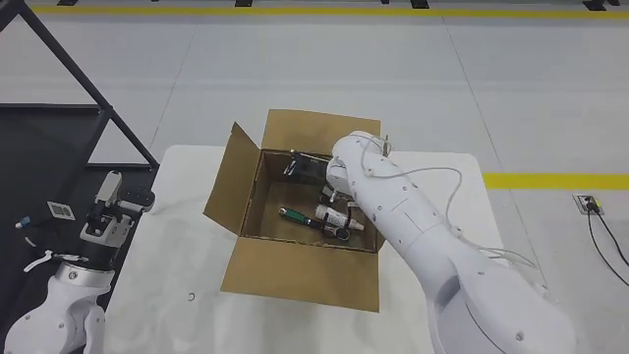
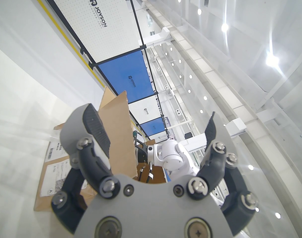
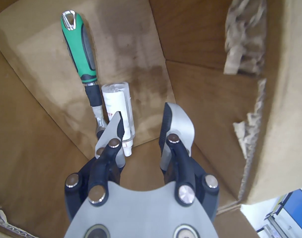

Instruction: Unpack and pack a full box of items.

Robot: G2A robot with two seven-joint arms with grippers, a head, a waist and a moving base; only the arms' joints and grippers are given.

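An open cardboard box [image 1: 300,270] stands on the white table, flaps spread. On its floor lie a green-handled ratchet wrench [image 3: 82,58] [image 1: 297,217] and a small white tube with a clear cap [image 3: 118,107] [image 1: 336,220], side by side. My right gripper [image 3: 142,121] hangs inside the box just above the tube, open, with nothing between its fingers. My left gripper [image 2: 153,127] is open and empty, off to the left of the box [image 2: 117,134] at the table's left edge [image 1: 108,218], pointing up and toward the box.
Torn paper lining [image 3: 245,33] hangs on one inner wall of the box near my right gripper. A black frame [image 1: 59,88] stands left of the table. The white tabletop [image 1: 177,285] lies bare between my left arm and the box.
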